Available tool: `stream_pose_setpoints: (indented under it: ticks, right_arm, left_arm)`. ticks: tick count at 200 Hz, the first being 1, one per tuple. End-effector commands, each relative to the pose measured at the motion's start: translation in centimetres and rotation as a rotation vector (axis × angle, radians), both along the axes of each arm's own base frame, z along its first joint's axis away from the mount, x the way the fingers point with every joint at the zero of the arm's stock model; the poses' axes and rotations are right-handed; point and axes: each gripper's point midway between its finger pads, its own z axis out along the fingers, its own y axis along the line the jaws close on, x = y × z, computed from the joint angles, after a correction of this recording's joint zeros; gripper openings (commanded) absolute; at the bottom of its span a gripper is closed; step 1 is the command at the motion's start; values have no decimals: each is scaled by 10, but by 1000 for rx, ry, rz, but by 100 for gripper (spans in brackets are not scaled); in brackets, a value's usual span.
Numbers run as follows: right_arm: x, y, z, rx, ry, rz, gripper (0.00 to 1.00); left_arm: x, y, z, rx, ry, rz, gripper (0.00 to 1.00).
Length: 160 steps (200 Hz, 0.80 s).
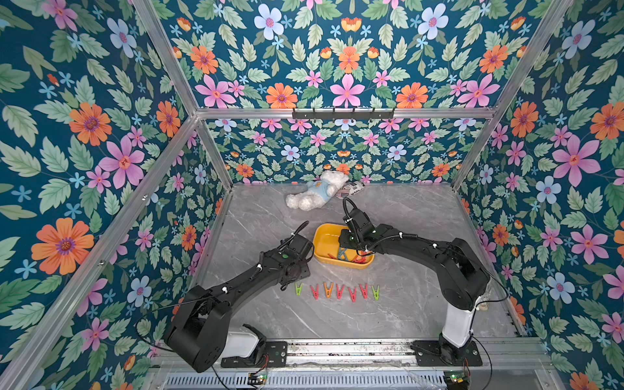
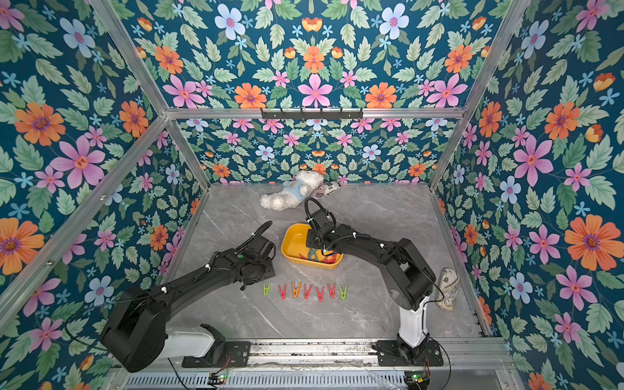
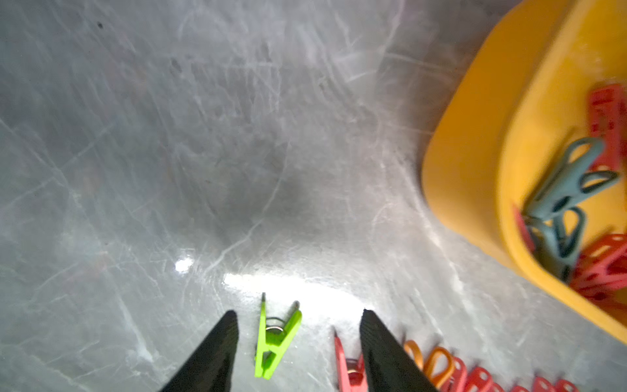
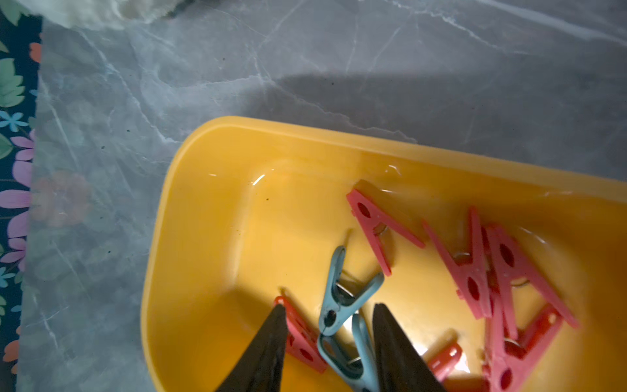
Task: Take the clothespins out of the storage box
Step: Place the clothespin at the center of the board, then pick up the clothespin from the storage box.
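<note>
Yellow storage box (image 4: 237, 124) holding red clothespins (image 4: 475, 271) | right gripper (image 4: 329, 307) inside box, nearer arm, jaws parted astride grey-blue clothespins (image 4: 339, 302), long axis crosswise to closing line, no pinch evident | left gripper (image 3: 299, 311) outside box, spread, green clothespin (image 3: 274, 339) loose on table (image 3: 169, 135) between jaws

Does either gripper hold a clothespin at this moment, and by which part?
Left gripper: nothing; its fingers stand apart around a green clothespin. Right gripper: fingers flank grey-blue clothespins; a hold cannot be told.
</note>
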Motion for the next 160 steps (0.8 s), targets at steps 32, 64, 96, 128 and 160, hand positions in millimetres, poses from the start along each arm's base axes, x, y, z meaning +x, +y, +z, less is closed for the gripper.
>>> stream_pose_setpoints:
  ticks: [32,64,96,128,160]
  right_arm:
    - [-3,-7,-25,-15,111,-73,39]
    - [-1,-6,-34,-21,134,-84,35]
    - [2,-7,-42,-40,152,-95,34]
    - [1,-7,-50,-50,173,-94,33]
    - [0,-10,-55,-77,185,-92,25]
  left_arm:
    - [15,-1,30,-10,-102,-6,76]
    - [18,0,36,-13,-129,-4,80]
    - [18,1,38,-13,-143,-3,81]
    - [18,1,38,-19,-147,-1,81]
    - [18,0,38,-23,-149,0,82]
